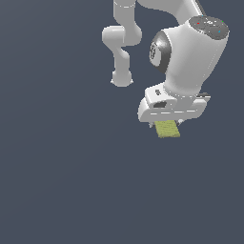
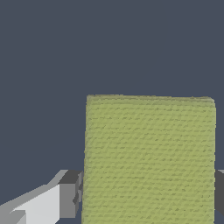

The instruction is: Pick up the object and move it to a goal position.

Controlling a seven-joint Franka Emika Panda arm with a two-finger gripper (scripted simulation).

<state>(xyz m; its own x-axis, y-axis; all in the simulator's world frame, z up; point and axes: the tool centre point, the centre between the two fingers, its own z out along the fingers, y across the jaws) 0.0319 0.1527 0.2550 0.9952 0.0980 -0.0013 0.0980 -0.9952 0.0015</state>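
- Exterior view: I see my 1 arm reaching down, with the white gripper (image 1: 167, 125) directly over the yellow-green block (image 1: 167, 129). The block pokes out from under the hand, a little toward the bottom of the picture, against the plain dark floor (image 1: 71, 181).
- Exterior view: I can see only small parts of the fingers here because the hand body covers the rest. I also cannot tell whether the block sits on the floor or is already lifted. No goal marker shows up anywhere in this picture.
- Wrist view: the block (image 2: 148, 159) fills most of the lower picture, and 1 grey finger pad (image 2: 70, 194) sits right against 1 of its sides. A sliver of the other pad (image 2: 220, 190) shows at the opposite side.
- Wrist view: the jaws bracket the block closely on both sides. I read this as closed onto it, or within a hair of contact.
- My judgement: I am at the grasp step, with the carry not yet visibly begun.
- Next move, as I see it: confirm a firm squeeze, then lift straight up before heading for the goal, which I cannot locate from these 2 views.
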